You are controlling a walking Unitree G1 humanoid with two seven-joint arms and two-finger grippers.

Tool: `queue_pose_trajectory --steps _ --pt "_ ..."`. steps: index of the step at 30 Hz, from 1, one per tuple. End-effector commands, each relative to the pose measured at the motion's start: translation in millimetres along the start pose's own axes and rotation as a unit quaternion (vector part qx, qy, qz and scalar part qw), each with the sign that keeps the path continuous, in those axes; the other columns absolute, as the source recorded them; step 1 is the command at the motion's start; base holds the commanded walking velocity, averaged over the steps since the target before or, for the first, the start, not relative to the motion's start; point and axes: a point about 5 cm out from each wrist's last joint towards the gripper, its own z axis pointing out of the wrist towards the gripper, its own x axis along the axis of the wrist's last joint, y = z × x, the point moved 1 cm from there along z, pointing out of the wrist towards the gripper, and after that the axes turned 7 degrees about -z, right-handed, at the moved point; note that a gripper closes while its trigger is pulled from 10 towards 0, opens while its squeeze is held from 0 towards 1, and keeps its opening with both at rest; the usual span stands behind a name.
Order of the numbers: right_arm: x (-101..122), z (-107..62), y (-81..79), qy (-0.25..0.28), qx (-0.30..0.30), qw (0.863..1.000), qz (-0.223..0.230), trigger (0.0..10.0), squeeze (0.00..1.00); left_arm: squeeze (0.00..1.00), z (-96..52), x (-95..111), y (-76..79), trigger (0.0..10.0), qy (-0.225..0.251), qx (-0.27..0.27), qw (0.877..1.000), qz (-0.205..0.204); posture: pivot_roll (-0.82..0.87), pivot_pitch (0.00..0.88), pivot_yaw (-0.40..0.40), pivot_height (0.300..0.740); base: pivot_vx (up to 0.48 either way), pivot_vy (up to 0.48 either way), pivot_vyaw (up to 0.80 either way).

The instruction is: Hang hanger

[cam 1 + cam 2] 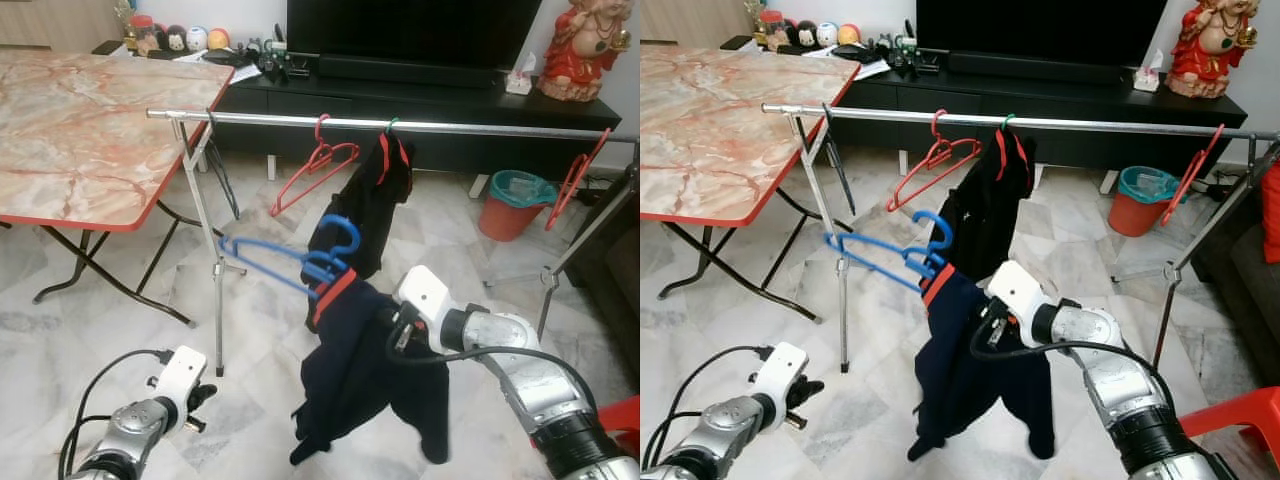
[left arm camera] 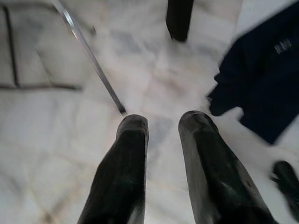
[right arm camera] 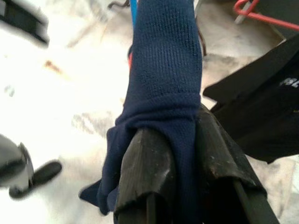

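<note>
- Right wrist view: right gripper (image 3: 180, 154) has both black fingers (image 3: 142, 172) pressed together on a fold of the navy garment (image 3: 163, 70); cloth is bunched between them and wraps over the tips.
- Head views: right arm reaches forward and inward across the robot's front, wrist at mid height, below the rail (image 1: 400, 124); the fingertips themselves are hidden behind the cloth.
- Blue hanger (image 1: 290, 262) sits at the top of the navy garment, held up in the air, below and in front of the rail, not on it; its hook (image 1: 343, 232) points up near the hanging black garment (image 1: 365, 205); a red collar band shows at the neck.
- Navy garment hangs down in loose folds, sleeve ends trailing low.
- Left gripper (image 2: 161, 126) is low at the robot's left, over the marble floor (image 2: 42, 154); fingers parted, nothing between them.
- Rail also carries a red hanger (image 1: 318, 165) and another red hanger (image 1: 575, 180) at the far right.
- How the blue hanger sits inside the cloth cannot be made out.
</note>
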Motion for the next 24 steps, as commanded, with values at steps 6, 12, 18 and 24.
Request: queue_pose_trajectory --steps 6,12,18,24 --pt "-12.6 -14.8 8.1 -0.048 0.038 0.997 -0.038 10.0 0.00 1.00 -14.2 26.6 -4.9 10.0 0.065 -0.098 0.992 0.038 -0.06 0.000 -0.068 0.740 0.000 0.000 0.00" --pt "-24.1 -21.2 13.1 -0.083 0.057 0.994 -0.052 10.0 0.00 1.00 -40.8 50.4 5.4 10.0 0.083 -0.226 0.970 0.019 -0.05 0.000 -0.073 0.740 0.000 0.000 0.00" --pt "-19.5 -13.3 7.1 -0.076 0.092 0.991 -0.066 10.0 0.00 1.00 -51.7 92.3 36.7 10.0 0.145 -0.326 0.934 -0.008 -0.05 0.000 -0.073 0.740 0.000 0.000 0.00" --pt "-11.3 -10.9 2.1 -0.061 0.118 0.988 -0.081 10.0 0.00 0.00 -49.7 131.5 66.8 10.0 0.203 -0.364 0.909 -0.002 -0.05 0.000 -0.073 0.740 0.000 0.000 0.00"
